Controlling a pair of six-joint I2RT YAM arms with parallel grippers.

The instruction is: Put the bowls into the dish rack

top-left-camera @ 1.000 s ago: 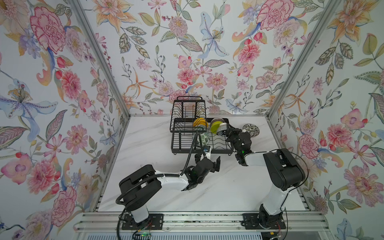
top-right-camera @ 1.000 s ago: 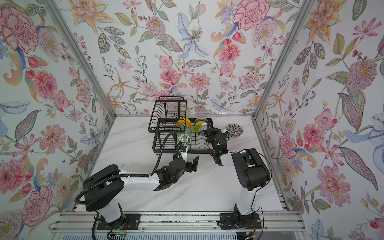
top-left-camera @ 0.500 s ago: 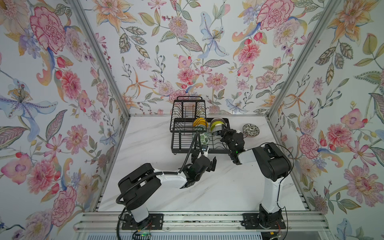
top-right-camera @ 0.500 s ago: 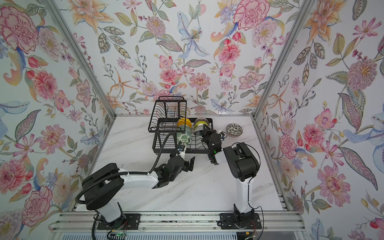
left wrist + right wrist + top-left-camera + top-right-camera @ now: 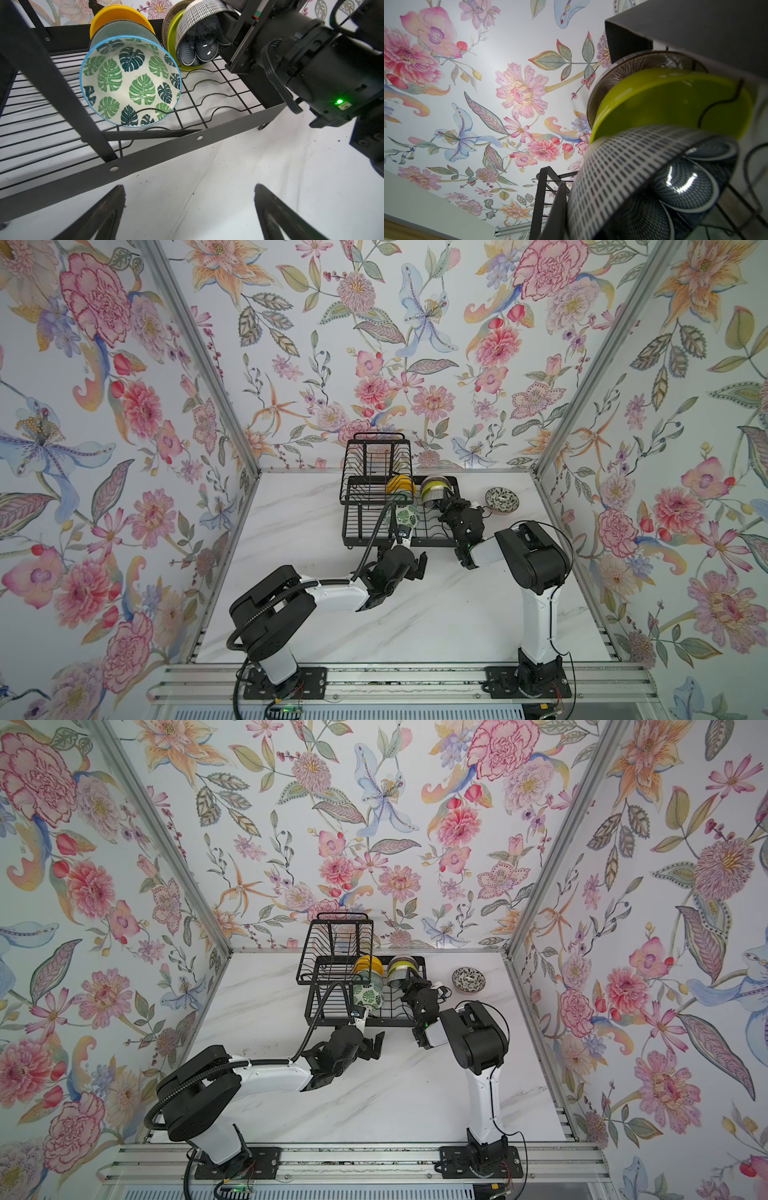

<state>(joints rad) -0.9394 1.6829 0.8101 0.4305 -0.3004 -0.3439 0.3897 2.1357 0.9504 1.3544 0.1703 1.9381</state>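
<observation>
Both top views, looking down: dish rack [image 5: 374, 540] at the back of the white table [image 5: 415, 614]. On edge in its lower tray, yellow bowl [image 5: 400, 482] rearmost and leaf-print bowl [image 5: 406, 516] foremost. Upright on the table just right of the rack, apart from it, black-and-white patterned bowl [image 5: 502, 500]. Low over the table in front of the rack, left gripper [image 5: 417, 563], jaws spread wide and empty. Reaching into the tray's right end, right gripper [image 5: 444, 506].

Left wrist view: bare table between wide-apart fingers [image 5: 116, 207]. Past the rack's front rail, leaf-print bowl leaning in a wavy slot, pale aqua bowl [image 5: 124, 27] and yellow bowl close behind. Alongside (packed one against the next), pink-brown ribbed bowl [image 5: 168, 22], lime green bowl [image 5: 172, 41], dark blue floral bowl [image 5: 199, 41]. Right gripper clamped tight on that last bowl's rim.

Right wrist view: dark blue floral bowl close against the lens, then lime green, then ribbed; own fingers out of sight.
</observation>
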